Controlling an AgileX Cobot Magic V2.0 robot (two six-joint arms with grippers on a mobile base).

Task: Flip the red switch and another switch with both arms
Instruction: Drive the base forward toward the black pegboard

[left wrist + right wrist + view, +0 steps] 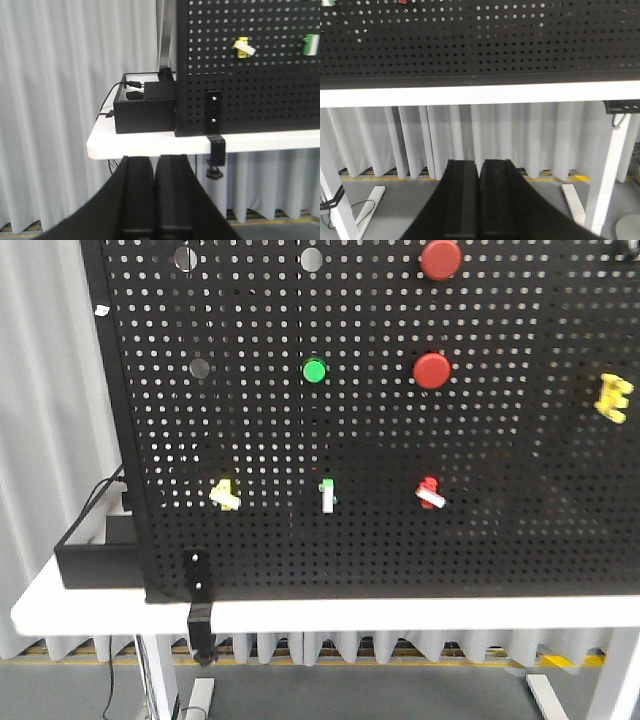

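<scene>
Bottom centre of each wrist view: the left gripper [155,160] and the right gripper [480,163] are matte black. Each has two flat fingers [137,195] with a lengthwise groove, a thin seam between them, and bases flaring into curved shoulders.

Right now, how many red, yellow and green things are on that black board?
Red: 3, upper round red push button, lower round red button, tiny red toggle switch
Yellow: 2, tiny pale-yellow toggle switch, yellow clamp-shaped piece
Green: 2, round green button, green-and-white upright toggle
Total: 7
</scene>
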